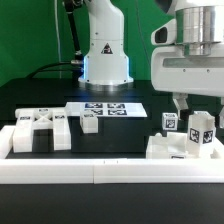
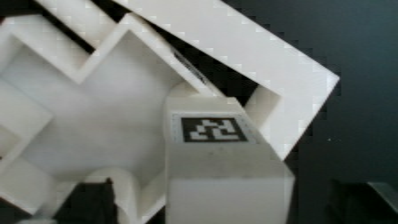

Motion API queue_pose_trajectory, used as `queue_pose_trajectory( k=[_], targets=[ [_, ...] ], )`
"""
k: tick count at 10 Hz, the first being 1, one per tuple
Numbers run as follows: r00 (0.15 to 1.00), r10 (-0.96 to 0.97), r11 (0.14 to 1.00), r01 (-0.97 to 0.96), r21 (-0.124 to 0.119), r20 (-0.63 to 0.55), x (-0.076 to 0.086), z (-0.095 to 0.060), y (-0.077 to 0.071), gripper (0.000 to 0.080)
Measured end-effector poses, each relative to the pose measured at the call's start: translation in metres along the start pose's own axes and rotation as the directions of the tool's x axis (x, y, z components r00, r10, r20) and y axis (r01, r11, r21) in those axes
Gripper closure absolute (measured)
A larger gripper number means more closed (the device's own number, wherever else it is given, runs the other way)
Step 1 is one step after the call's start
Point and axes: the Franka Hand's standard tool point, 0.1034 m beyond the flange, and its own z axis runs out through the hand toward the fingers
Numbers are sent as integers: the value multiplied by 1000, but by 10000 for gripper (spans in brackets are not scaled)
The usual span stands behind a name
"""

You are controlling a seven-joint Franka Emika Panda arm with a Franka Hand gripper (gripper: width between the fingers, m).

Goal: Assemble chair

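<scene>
The chair parts are matte white blocks with black-and-white tags. At the exterior view's right, one upright tagged bar stands on a white slab (image 1: 172, 150). My gripper (image 1: 197, 108) hangs right over the bar, fingers spread to either side of its top, apparently open. In the wrist view that tagged bar (image 2: 217, 135) fills the middle and runs down between the jaws, with angled white chair pieces (image 2: 107, 90) behind it. A cross-braced chair part (image 1: 40, 130) and a small tagged cube (image 1: 90, 122) lie at the exterior view's left.
The marker board (image 1: 105, 108) lies flat behind the cube. The robot base (image 1: 105, 55) stands at the back centre. A plain long white border rail (image 1: 100, 172) runs along the front of the black table.
</scene>
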Motion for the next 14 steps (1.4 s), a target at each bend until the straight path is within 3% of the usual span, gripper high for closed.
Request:
queue_pose_trajectory(
  k=[1, 3, 8, 11, 14],
  targets=[
    [987, -160, 987, 160, -1, -3, 0, 0, 0, 162],
    [923, -385, 923, 385, -1, -4, 0, 0, -1, 153],
    [657, -754, 657, 754, -1, -6, -1, 1, -1, 151],
    [496, -868, 496, 868, -4, -5, 2, 1, 0, 151],
    [500, -866, 500, 866, -3, -5, 2, 1, 0, 178]
  ],
)
